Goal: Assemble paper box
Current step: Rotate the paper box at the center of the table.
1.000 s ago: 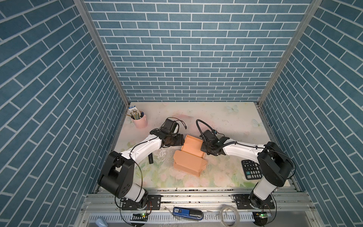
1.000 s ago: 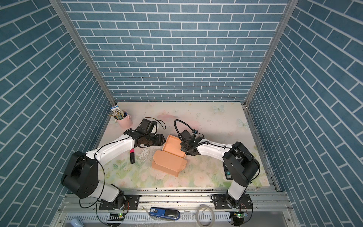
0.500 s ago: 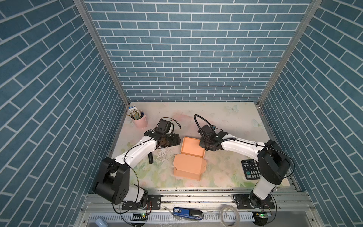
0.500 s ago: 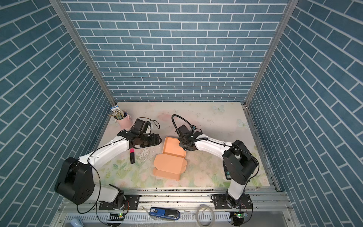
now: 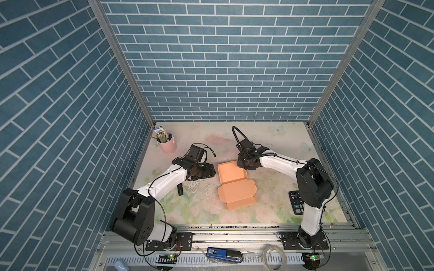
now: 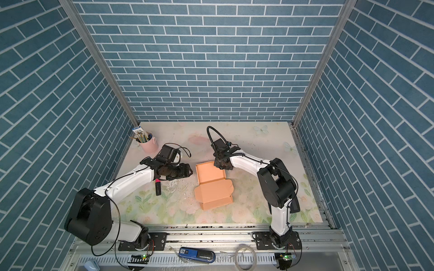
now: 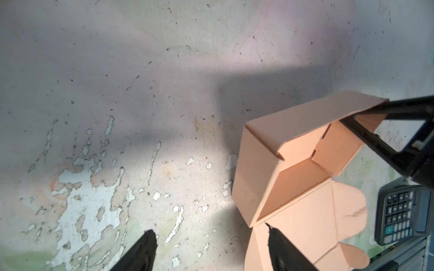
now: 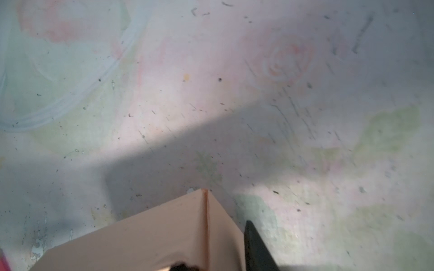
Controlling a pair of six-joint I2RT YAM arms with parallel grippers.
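On the flowery tabletop [image 5: 270, 140], near the middle, the paper box [image 5: 236, 187] sits with its lid lying flat open toward the front. Your left end effector [image 7: 209, 228] is spread wide, holding nothing. Your right end effector [image 5: 244, 166] is a little spread, straddling the box's back corner.

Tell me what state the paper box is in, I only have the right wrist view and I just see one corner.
Observer: The paper box has its tray folded up; its lid lies open toward the front.
Operator: Is the left pincer holding it?
Observer: No, the left pincer is open beside the tray, holding nothing.
Operator: Where's the right one?
Observer: The right pincer sits at the tray's far right corner.
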